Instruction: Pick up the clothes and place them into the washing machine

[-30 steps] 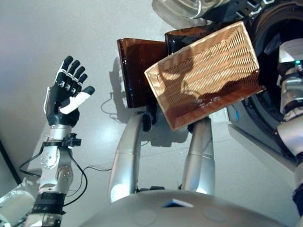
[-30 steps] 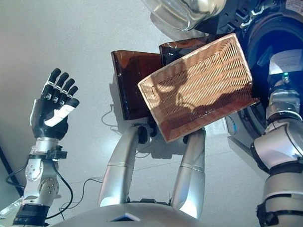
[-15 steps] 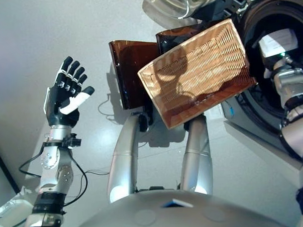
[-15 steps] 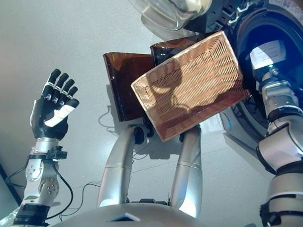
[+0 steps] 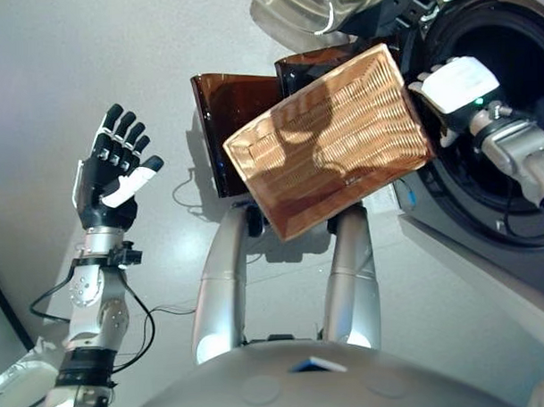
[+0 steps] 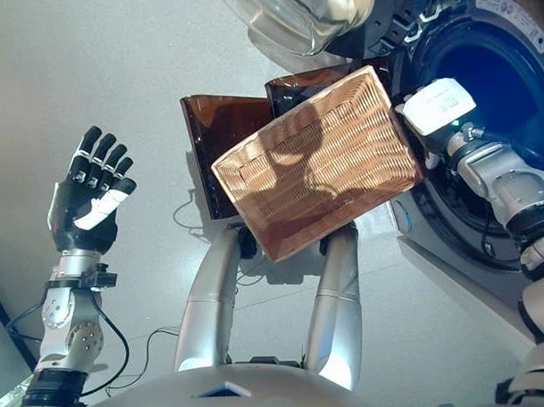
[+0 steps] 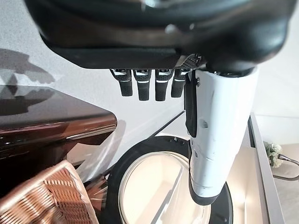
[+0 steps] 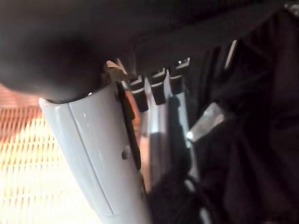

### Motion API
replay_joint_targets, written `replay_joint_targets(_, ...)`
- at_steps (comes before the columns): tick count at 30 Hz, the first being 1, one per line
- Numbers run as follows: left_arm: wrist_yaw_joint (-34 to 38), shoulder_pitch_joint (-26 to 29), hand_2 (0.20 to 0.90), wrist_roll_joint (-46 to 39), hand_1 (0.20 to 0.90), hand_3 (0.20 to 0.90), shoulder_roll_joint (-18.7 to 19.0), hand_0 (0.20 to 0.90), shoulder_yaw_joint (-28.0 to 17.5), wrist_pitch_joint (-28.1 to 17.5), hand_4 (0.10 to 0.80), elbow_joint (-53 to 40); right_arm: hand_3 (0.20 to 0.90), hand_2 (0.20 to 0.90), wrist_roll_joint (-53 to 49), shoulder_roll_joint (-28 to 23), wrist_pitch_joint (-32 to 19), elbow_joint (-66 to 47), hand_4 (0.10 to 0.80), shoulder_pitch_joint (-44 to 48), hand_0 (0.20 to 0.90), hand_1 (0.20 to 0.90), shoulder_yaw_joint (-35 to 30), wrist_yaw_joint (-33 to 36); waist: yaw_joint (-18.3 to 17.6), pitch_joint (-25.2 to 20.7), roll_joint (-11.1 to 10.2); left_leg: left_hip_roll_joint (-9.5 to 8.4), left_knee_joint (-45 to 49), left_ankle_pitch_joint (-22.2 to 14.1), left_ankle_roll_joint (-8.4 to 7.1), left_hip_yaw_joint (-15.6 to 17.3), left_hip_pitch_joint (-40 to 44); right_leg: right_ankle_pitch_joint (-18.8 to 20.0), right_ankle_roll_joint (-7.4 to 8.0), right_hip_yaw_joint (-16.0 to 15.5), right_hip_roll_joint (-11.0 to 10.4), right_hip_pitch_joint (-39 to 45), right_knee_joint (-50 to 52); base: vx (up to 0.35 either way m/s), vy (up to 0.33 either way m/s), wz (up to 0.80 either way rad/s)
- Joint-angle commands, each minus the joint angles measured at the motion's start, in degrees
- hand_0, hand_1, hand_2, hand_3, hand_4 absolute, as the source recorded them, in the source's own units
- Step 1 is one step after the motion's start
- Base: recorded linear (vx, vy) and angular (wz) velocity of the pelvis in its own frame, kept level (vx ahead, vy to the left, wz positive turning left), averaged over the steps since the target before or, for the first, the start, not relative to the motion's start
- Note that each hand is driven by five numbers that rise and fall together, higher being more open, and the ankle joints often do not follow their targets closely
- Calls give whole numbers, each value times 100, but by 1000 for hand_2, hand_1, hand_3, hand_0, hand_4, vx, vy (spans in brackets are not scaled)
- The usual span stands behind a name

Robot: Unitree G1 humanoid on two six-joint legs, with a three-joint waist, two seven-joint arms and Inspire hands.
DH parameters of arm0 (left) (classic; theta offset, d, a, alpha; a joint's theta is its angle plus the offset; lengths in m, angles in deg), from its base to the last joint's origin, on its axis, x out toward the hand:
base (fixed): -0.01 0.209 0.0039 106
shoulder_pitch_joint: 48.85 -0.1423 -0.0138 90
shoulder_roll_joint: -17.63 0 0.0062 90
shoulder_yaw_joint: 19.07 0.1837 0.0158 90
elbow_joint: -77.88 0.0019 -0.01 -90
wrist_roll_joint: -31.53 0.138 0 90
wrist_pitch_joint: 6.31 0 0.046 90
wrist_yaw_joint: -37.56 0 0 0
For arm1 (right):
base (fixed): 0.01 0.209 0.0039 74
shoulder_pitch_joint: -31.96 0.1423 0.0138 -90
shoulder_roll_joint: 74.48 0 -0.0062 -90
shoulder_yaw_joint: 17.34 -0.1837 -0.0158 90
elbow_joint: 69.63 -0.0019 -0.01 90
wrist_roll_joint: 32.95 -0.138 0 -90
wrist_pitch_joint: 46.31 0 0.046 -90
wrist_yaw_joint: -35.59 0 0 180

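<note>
Basket (image 5: 328,157) lies empty beside washer (image 5: 498,142); right hand (image 5: 456,85) at drum mouth, fingers straight, holding nothing; left hand (image 5: 110,169) raised, spread, empty.

A woven wicker basket (image 5: 328,157) sits tilted, its inside showing only bare weave under patches of shadow. Under it stand two dark brown translucent small tables, side by side and partly covered by the basket. All of it rests over a pale grey floor (image 5: 53,68).
</note>
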Motion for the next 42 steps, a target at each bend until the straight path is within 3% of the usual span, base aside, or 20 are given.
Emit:
replay_joint_targets(1, 226, -270, 900, 107, 900, 900, -160, 900, -952, -401, 800, -394, 900, 900, -747, -32, 484, -14, 800, -190, 900, 900, -1067, 497, -48, -119, 5, 85, -386, -141, -569, -99, 371, 730, -756, -74, 183, -189, -430, 0, 0, 0)
replay_joint_targets(4, 325, -178, 900, 197, 900, 900, -291, 900, -1016, -432, 800, -347, 900, 900, -805, 439, 767, -306, 800, -632, 900, 900, -2095, 960, -68, -111, 47, 72, -386, -159, -548, -64, 347, 714, -755, -53, 214, -236, -414, 12, 21, -9)
replay_joint_targets(10, 261, -80, 900, 219, 900, 900, -412, 900, -1053, -461, 800, -204, 900, 900, -1000, 1124, 928, 173, 800, -776, 900, 900, -2795, 1385, -33, -164, 131, 39, -386, -178, -509, -63, 305, 671, -759, -46, 208, -289, -366, 8, 3, -4)
replay_joint_targets(16, 347, -7, 900, 222, 900, 900, -479, 900, -1006, -586, 800, -143, 900, 900, -2674, 1934, 297, -226, 800, -1010, 900, 900, -3681, 1862, -78, -116, 128, 29, -351, -173, -483, -46, 256, 701, -756, -35, 229, -316, -356, 0, 0, 0)
replay_joint_targets(20, 420, 27, 900, 193, 900, 900, -459, 900, -910, -685, 800, -79, 900, 900, -4159, 2705, -541, -389, 800, -1104, 900, 900, -4069, 2011, -111, -97, 93, 31, -348, -180, -464, -8, 244, 729, -754, -19, 263, -325, -380, 6, 4, -3)
replay_joint_targets(24, 435, 13, 900, 60, 900, 900, -400, 900, -746, -769, 800, -172, 900, 900, -6505, 3620, -1748, -446, 800, -1211, 900, 900, -4142, 1302, -137, -124, 83, 36, -322, -188, -443, 18, 226, 735, -774, -4, 281, -342, -374, 5, 14, -3)
replay_joint_targets(28, 485, 87, 900, -23, 900, 900, -408, 900, -683, -783, 800, -116, 900, 900, -7898, 4022, -2205, -630, 800, -1379, 900, 900, -4157, 566, -163, -127, 76, 53, -332, -178, -446, 39, 242, 750, -778, 1, 280, -343, -378, -4, 17, -5)
replay_joint_targets(31, 460, 131, 900, -154, 900, 900, -476, 900, -541, -803, 800, -163, 900, 900, -9951, 4703, -2577, -812, 800, -1525, 900, 900, -4279, -549, -188, -100, 91, 56, -357, -170, -453, 64, 288, 768, -774, 5, 276, -308, -394, -5, 10, 0)
replay_joint_targets(38, 436, 232, 900, -360, 900, 900, -680, 900, -333, -812, 800, -107, 900, 900, -12419, 5669, -2540, -1001, 800, -1912, 900, 900, -4281, -2091, -215, -57, 114, 59, -362, -154, -476, 74, 316, 744, -797, 30, 283, -272, -392, 0, 0, 0)
replay_joint_targets(42, 428, 288, 900, -486, 900, 900, -749, 900, -276, -823, 800, -62, 900, 900, -13140, 5963, -2622, -845, 800, -1916, 900, 900, -4416, -2302, -207, -47, 155, 61, -368, -159, -490, 68, 327, 731, -801, 39, 273, -269, -378, 0, 0, 0)
